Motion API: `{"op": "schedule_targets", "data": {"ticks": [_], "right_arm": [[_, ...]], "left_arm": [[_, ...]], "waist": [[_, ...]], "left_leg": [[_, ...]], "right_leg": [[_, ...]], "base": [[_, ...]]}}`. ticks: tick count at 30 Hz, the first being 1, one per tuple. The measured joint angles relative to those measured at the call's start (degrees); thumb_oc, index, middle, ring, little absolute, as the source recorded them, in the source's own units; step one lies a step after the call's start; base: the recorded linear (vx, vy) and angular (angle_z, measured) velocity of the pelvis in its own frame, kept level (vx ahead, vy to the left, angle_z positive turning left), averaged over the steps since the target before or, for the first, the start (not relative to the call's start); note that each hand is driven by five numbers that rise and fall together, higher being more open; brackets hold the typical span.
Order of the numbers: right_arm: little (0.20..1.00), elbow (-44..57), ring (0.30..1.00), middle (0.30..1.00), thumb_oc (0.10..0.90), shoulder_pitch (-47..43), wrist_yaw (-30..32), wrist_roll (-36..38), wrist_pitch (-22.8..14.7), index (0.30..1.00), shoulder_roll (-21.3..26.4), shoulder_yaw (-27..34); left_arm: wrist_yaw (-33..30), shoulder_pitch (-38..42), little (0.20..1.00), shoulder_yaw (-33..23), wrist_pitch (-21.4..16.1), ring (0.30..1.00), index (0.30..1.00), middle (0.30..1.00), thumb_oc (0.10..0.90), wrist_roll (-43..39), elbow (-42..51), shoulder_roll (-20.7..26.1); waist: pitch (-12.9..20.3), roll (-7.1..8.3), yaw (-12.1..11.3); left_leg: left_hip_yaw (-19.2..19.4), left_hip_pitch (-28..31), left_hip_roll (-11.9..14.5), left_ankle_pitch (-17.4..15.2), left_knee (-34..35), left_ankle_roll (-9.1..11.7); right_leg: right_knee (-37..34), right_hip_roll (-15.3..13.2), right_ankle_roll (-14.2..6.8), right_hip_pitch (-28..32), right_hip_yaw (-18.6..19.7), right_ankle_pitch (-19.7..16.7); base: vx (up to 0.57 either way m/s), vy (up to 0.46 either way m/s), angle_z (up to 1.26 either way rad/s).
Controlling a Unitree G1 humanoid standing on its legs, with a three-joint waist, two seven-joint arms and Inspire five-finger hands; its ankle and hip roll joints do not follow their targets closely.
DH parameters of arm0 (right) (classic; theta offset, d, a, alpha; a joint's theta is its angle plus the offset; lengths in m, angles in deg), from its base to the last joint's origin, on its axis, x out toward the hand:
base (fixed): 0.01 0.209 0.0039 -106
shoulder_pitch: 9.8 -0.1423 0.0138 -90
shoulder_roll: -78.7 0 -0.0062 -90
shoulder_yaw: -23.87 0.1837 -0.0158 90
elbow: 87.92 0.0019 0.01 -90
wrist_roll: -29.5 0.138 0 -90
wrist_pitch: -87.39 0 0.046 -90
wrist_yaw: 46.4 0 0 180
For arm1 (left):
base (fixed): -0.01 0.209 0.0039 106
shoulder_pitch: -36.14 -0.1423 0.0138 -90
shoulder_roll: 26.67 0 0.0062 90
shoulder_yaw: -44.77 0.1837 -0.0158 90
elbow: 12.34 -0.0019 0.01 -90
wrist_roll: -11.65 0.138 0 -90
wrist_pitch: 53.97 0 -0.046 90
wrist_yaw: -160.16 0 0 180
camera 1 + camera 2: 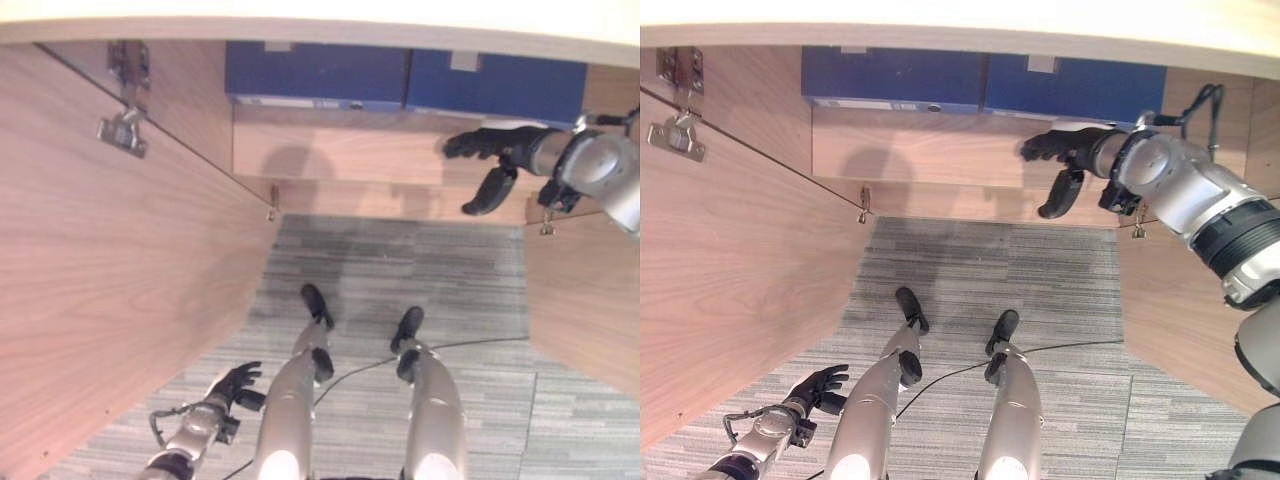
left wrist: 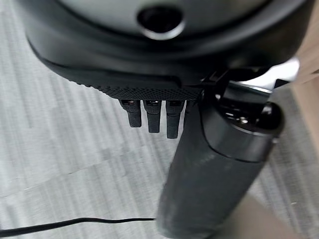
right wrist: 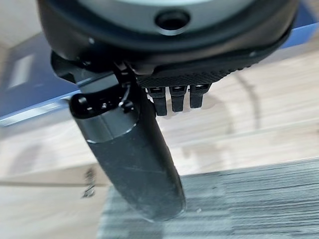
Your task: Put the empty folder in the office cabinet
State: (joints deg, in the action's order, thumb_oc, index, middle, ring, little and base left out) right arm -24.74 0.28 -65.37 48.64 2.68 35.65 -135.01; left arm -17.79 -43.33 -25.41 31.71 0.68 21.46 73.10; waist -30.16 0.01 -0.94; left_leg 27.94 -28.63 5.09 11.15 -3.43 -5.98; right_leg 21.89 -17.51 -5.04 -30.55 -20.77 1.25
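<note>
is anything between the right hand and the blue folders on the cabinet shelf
Nothing visible does. The right hand hangs open and empty above the bare wooden shelf, just in front of the two blue folders at the back. Both cabinet doors stand open.

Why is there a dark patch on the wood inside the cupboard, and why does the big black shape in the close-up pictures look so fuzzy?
In the left eye view a soft shadow lies on the cabinet shelf below the blue folders. In the right wrist view the right hand sits very close to the camera, so its thumb and the shelf behind it look soft. The left wrist view shows the left hand blurred too, over grey carpet.
</note>
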Motion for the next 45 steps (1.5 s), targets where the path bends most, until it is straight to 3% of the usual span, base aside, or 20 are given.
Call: {"op": "schedule_targets", "data": {"ticks": [4,7,9,10,13,16,20,22,26,28,30,31,32,34,35,38,39,41,42,45], "right_arm": [[0.900,0.29,0.900,0.900,0.800,4.88,-2.09,-1.14,0.00,0.900,0.17,1.23],[0.900,-0.67,0.900,0.900,0.800,10.19,-2.72,-1.19,0.35,0.900,0.54,6.06],[0.900,-1.41,0.900,0.900,0.800,12.05,-2.78,-1.21,0.36,0.900,0.46,8.33],[0.900,-3.94,0.900,0.900,0.800,14.07,-1.89,-1.28,0.43,0.900,-0.66,10.83],[0.900,-8.39,0.900,0.900,0.800,20.25,1.04,-2.49,1.07,0.900,-4.90,19.49],[0.900,-9.51,0.900,0.900,0.800,22.77,1.74,-3.41,1.30,0.900,-7.65,22.48],[0.900,-8.76,0.900,0.900,0.800,32.90,1.53,-3.37,1.39,0.900,-11.96,26.98],[0.900,-7.63,0.900,0.900,0.800,42.23,1.27,-3.36,1.17,0.900,-16.56,31.30],[0.900,-5.13,0.900,0.900,0.800,56.43,-0.01,-3.08,1.08,0.900,-21.40,34.21],[0.900,-2.94,0.900,0.900,0.800,63.68,-0.06,-1.54,0.71,0.900,-22.36,37.46],[0.900,-4.35,0.900,0.900,0.800,67.14,-0.13,-0.48,1.30,0.900,-23.56,37.60],[0.900,-8.01,0.900,0.900,0.800,70.73,1.56,-0.39,0.89,0.900,-28.91,43.57],[0.900,-9.03,0.900,0.900,0.800,72.47,2.03,0.32,0.59,0.900,-30.44,45.23],[0.900,-10.19,0.900,0.900,0.800,75.46,2.25,0.36,0.53,0.900,-31.55,48.71],[0.900,-11.21,0.900,0.900,0.800,78.09,2.77,0.15,1.28,0.900,-30.99,50.21],[0.900,-12.71,0.900,0.900,0.800,81.24,3.39,0.03,2.11,0.900,-31.50,51.82],[0.900,-13.41,0.900,0.900,0.800,83.92,4.16,0.06,2.10,0.900,-32.98,54.17],[0.900,-13.42,0.900,0.900,0.800,87.41,5.72,0.14,1.82,0.900,-35.76,57.62],[0.900,-13.41,0.900,0.900,0.800,88.93,6.49,0.21,1.68,0.900,-36.65,59.02],[0.900,-13.60,0.900,0.900,0.800,92.41,9.72,2.44,-1.05,0.900,-42.47,66.01]], "left_arm": [[0.18,-0.94,0.900,-1.32,0.18,0.900,0.900,0.900,0.800,-0.01,0.01,-0.13],[0.85,-2.51,0.900,-2.83,0.14,0.900,0.900,0.900,0.800,0.09,-0.30,-0.33],[1.01,-3.21,0.900,-3.48,0.11,0.900,0.900,0.900,0.800,0.08,-0.89,-0.61],[1.03,-4.11,0.900,-2.75,0.22,0.900,0.900,0.900,0.800,0.10,-2.19,-0.83],[0.69,-5.48,0.900,-2.79,0.17,0.900,0.900,0.900,0.800,0.09,-4.35,-2.33],[0.76,-6.23,0.900,-3.06,0.16,0.900,0.900,0.900,0.800,0.09,-5.40,-2.50],[0.98,-8.08,0.900,-4.25,0.16,0.900,0.900,0.900,0.800,0.27,-6.25,-2.51],[0.97,-9.96,0.900,-4.86,0.25,0.900,0.900,0.900,0.800,0.62,-6.32,-2.55],[1.09,-12.48,0.900,-5.91,0.54,0.900,0.900,0.900,0.800,1.60,-6.13,-2.51],[2.34,-17.61,0.900,-6.66,2.99,0.900,0.900,0.900,0.800,2.38,4.07,0.19],[2.94,-20.49,0.900,-7.22,0.59,0.900,0.900,0.900,0.800,2.23,8.75,0.65],[3.12,-21.55,0.900,-6.61,2.49,0.900,0.900,0.900,0.800,2.23,12.19,2.14],[3.91,-21.11,0.900,-5.85,2.23,0.900,0.900,0.900,0.800,2.28,13.13,1.72],[4.39,-20.21,0.900,-5.17,3.00,0.900,0.900,0.900,0.800,2.37,11.44,-0.42],[6.02,-18.72,0.900,-3.59,2.86,0.900,0.900,0.900,0.800,3.00,9.31,-3.72],[6.97,-16.64,0.900,-1.96,2.12,0.900,0.900,0.900,0.800,5.31,6.48,-5.50],[6.92,-14.63,0.900,-1.52,2.45,0.900,0.900,0.900,0.800,7.89,1.99,-7.22],[6.91,-14.44,0.900,-1.65,2.90,0.900,0.900,0.900,0.800,9.53,-2.96,-8.67],[6.41,-14.02,0.900,-1.75,2.72,0.900,0.900,0.900,0.800,9.50,-4.31,-8.99],[3.69,-12.46,0.900,-4.15,1.67,0.900,0.900,0.900,0.800,9.68,-11.24,-11.30]], "waist": [[0.24,0.03,-0.45],[2.19,-0.02,-0.23],[3.36,0.04,-0.21],[6.70,-0.06,-0.17],[10.18,0.02,0.16],[11.51,0.31,0.40],[15.17,1.76,0.36],[17.55,3.17,0.38],[20.42,4.63,0.32],[20.95,5.24,-0.41],[21.47,5.55,-0.31],[22.05,6.86,-0.85],[22.40,6.78,-0.58],[23.51,5.66,-0.54],[25.16,3.20,2.23],[26.80,2.97,3.95],[28.06,3.66,4.74],[28.55,4.35,7.41],[28.58,4.33,7.40],[29.13,3.24,8.79]], "left_leg": [[-0.07,5.09,0.09,-0.87,1.08,1.57],[-0.22,7.83,0.06,-1.59,1.84,3.34],[-0.10,8.48,0.29,-1.63,1.93,3.36],[0.12,8.41,0.25,-1.64,2.81,3.39],[-0.15,9.74,0.29,-1.37,3.19,2.85],[-0.47,11.42,0.60,-1.36,3.83,2.84],[-1.73,14.26,0.90,-1.49,4.87,3.05],[-2.39,16.41,1.00,-1.81,4.98,3.57],[-3.12,19.44,1.46,-2.55,5.12,4.72],[-3.12,20.24,1.89,-2.97,4.35,5.29],[-3.23,21.17,2.91,-3.09,3.25,6.16],[-7.93,20.88,3.40,-2.56,0.33,7.98],[-10.65,21.12,3.76,-2.86,-0.38,8.67],[-12.91,21.37,3.63,-9.57,-5.85,8.44],[-12.53,24.11,2.71,-9.64,-0.58,9.29],[-11.60,26.56,0.99,-7.21,4.96,9.21],[-11.06,27.76,0.05,-5.64,8.10,8.69],[-10.25,28.18,-1.29,-5.57,8.37,7.58],[-9.21,28.51,-1.76,-5.64,8.36,7.43],[-6.15,28.70,-3.19,-6.50,8.40,6.10]], "right_leg": [[-2.85,0.66,-0.91,5.53,-0.37,-0.23],[-5.54,1.44,-1.56,9.38,-0.56,-0.74],[-6.95,1.85,-1.69,10.27,-0.56,-1.11],[-8.04,2.00,-1.65,10.20,-0.54,-1.44],[-10.15,3.01,-1.41,12.79,-1.04,-1.93],[-12.04,3.93,-1.45,15.35,-1.78,-2.33],[-14.70,5.05,-1.58,19.38,-3.09,-1.87],[-16.69,5.79,-1.58,22.94,-3.52,-1.83],[-19.45,6.95,-1.69,27.25,-4.08,-1.58],[-20.08,7.61,-1.58,28.69,-3.95,-1.54],[-20.63,8.32,-1.28,29.28,-3.37,-1.37],[-20.47,7.82,0.24,29.33,-1.40,-1.65],[-21.55,7.97,0.28,30.14,-1.34,-2.33],[-23.22,8.15,0.40,31.98,-1.38,-4.08],[-23.64,8.99,-0.30,31.95,-0.64,-4.72],[-25.46,8.02,-1.45,31.57,-0.07,-5.81],[-26.79,7.63,-1.34,31.12,0.78,-6.92],[-26.96,6.78,-2.20,30.90,2.49,-7.67],[-26.70,6.32,-2.73,30.52,3.69,-8.11],[-24.66,4.73,-3.68,27.87,7.07,-9.15]], "base": [[0.10,-0.052,-0.02],[0.12,-0.046,-0.04],[0.04,-0.004,-0.10],[0.04,-0.006,-0.09],[0.06,-0.024,0.00],[0.06,-0.031,0.02],[0.06,-0.044,0.14],[0.05,-0.055,0.10],[0.02,-0.041,0.07],[-0.02,0.016,-0.07],[-0.05,0.175,-0.32],[0.00,0.233,-0.45],[0.01,0.261,-0.49],[-0.03,0.224,-0.25],[-0.03,0.264,-0.11],[-0.06,0.245,-0.12],[-0.12,0.224,-0.26],[-0.17,0.215,-0.32],[-0.24,0.238,-0.34],[-0.21,0.182,-0.47]]}}
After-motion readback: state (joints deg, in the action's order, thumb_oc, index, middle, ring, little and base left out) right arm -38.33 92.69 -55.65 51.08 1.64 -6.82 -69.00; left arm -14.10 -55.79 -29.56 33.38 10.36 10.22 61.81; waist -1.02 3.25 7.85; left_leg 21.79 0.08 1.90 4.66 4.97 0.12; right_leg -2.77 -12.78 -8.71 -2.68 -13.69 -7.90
